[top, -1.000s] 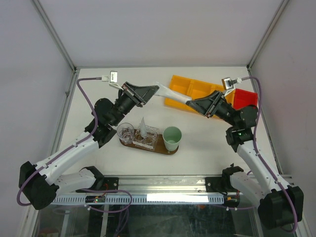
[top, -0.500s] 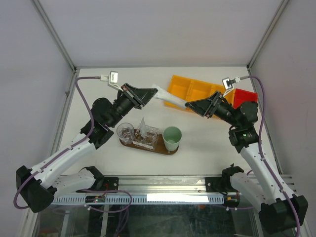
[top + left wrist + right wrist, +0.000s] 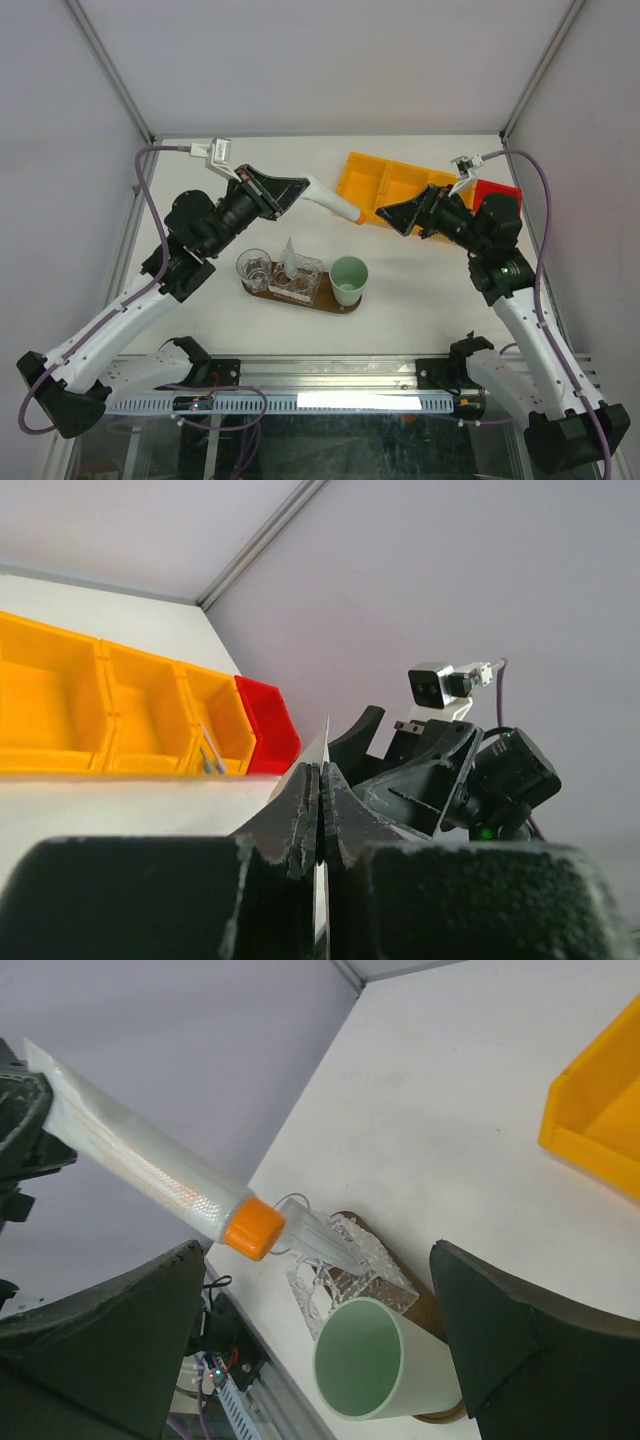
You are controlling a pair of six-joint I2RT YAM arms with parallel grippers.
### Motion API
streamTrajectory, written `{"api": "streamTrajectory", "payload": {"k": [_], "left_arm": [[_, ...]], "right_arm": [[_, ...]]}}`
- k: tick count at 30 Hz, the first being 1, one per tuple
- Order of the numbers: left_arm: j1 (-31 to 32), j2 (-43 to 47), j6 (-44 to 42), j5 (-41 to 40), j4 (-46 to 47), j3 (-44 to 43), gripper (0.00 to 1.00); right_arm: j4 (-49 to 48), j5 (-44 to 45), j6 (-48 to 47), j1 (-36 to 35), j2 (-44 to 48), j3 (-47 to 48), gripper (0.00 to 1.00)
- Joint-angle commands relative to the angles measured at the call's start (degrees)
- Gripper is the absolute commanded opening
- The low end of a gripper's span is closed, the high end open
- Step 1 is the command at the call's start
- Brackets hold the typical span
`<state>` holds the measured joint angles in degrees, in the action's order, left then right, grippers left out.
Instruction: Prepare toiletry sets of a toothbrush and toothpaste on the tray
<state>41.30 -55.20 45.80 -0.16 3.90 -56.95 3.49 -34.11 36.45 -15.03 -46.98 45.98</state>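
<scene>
Toothpaste tube (image 3: 327, 197) aloft, pinched by its crimped tail in the left gripper (image 3: 299, 187); right gripper (image 3: 385, 215) gapes wide, empty. Tray (image 3: 343, 307) already carries another tube (image 3: 290, 255) in a cut glass (image 3: 305, 273); mint cup (image 3: 349, 275) looks empty, no brush seen there yet.

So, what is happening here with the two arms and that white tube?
The left gripper is shut on the flat end of a white tube with an orange cap, holding it up in the air. The right gripper is open, a little apart from the cap end, and holds nothing. On the wooden tray stand a clear glass, a cut-glass holder with what looks like a pale tapered tube in it, and a mint-green cup.
</scene>
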Motion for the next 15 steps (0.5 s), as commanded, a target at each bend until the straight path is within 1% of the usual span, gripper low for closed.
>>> {"api": "streamTrajectory", "payload": {"k": [1, 6, 10, 15], "left_arm": [[0.4, 2.6, -3.1, -1.5, -5.4, -6.1, 0.0], [1.1, 3.3, -5.1, -3.1, -12.1, -8.7, 0.0], [1.6, 3.0, -6.5, -4.6, -19.5, -11.5, 0.0], [1.8, 2.9, -7.3, -4.8, -29.7, -15.1, 0.0]], "right_arm": [[5.9, 5.8, -7.2, 0.1, 1.1, 4.9, 0.99], [10.6, 9.3, -11.7, 0.1, -0.1, 8.1, 0.99], [15.9, 12.9, -16.1, 0.3, -1.6, 12.2, 0.99], [17.0, 14.3, -17.2, 0.5, -0.4, 13.1, 0.99]]}}
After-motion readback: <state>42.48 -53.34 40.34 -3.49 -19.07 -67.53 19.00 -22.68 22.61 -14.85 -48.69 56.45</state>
